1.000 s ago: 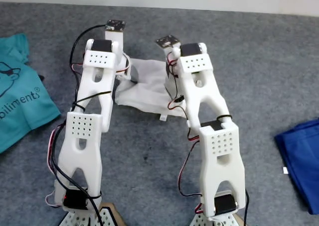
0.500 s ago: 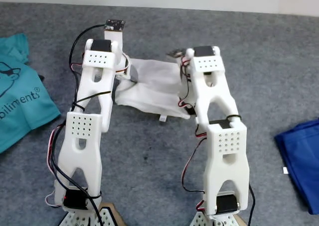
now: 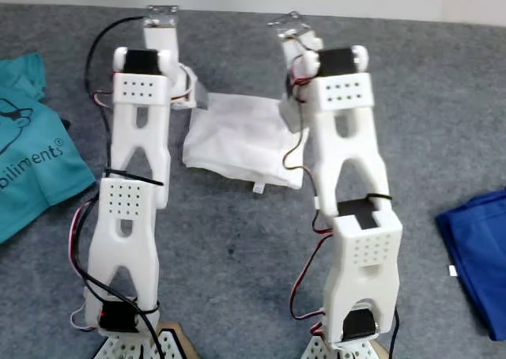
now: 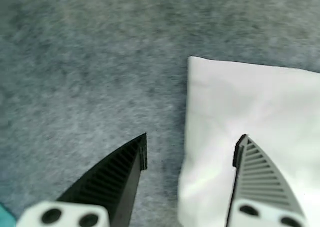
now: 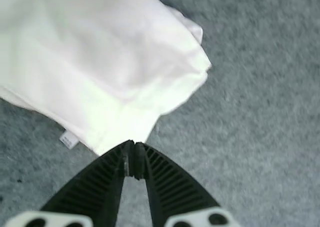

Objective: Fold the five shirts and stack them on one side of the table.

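A folded white shirt (image 3: 237,141) lies on the grey carpet between the two arms. My left gripper (image 4: 192,147) is open at the shirt's left edge (image 4: 250,107), one finger over the cloth and the other over bare carpet, with nothing held. My right gripper (image 5: 133,149) is shut, its tips just off the edge of the white shirt (image 5: 95,57), and I see no cloth between the fingers. In the high view the left arm (image 3: 141,98) and right arm (image 3: 340,98) flank the shirt.
A teal shirt (image 3: 32,153) lies spread at the left edge of the table. A blue shirt (image 3: 478,248) lies at the right edge. Bare grey carpet (image 3: 237,240) stretches between the arm bases and the white shirt.
Both arms have stretched farther back and apart, the right one shifting to the right. More of the white shirt is uncovered and it lies flatter.
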Controlling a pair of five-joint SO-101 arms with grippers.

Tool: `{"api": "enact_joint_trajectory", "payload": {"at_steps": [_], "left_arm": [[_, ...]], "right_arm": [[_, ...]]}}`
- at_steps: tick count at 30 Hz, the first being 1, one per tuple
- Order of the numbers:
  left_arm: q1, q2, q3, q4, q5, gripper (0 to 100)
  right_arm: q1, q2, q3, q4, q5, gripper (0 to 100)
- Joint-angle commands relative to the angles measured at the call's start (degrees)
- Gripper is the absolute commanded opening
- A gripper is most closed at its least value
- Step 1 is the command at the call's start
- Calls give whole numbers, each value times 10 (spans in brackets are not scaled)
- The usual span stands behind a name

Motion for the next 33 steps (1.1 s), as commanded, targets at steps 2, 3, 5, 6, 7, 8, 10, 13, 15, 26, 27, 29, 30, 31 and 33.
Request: {"api": "enact_joint_trajectory", "payload": {"at_steps": [2, 3, 5, 6, 7, 8, 10, 13, 15, 26, 27, 29, 30, 31, 33], "left_arm": [[-13, -22, -22, 6, 7, 282], [-12, -21, -22, 7, 7, 282], [-10, -20, -22, 8, 7, 282], [-9, -20, -22, 8, 7, 281], [-9, -20, -21, 8, 7, 281], [-9, -19, -21, 8, 7, 281], [-9, -19, -15, 8, 7, 281], [-9, -20, 15, 6, 7, 284], [-9, -20, 22, 5, 6, 284], [-9, -20, 24, 4, 6, 283], [-9, -20, 24, 4, 6, 283], [-9, -20, 25, 4, 6, 282], [-9, -20, 25, 4, 6, 281], [-9, -20, 25, 4, 6, 281], [-10, -20, 25, 4, 6, 281]], "right_arm": [[-7, 6, 0, -74, -42, 91], [-4, 20, 0, -83, -43, 135], [0, 54, -5, -92, -41, 205], [0, 71, -6, -93, -41, 223], [2, 84, -7, -96, -41, 225], [7, 95, -7, -100, -41, 225], [9, 116, -7, -110, -44, 227], [10, 146, -7, -130, -46, 242], [8, 168, -7, -143, -46, 272], [0, 254, -7, -187, -45, 278], [-4, 261, -7, -195, -45, 278], [-10, 269, -7, -201, -45, 278], [-19, 272, -7, -202, -45, 278], [-27, 276, -7, -202, -45, 278], [-45, 283, -7, -208, -44, 278]]}}
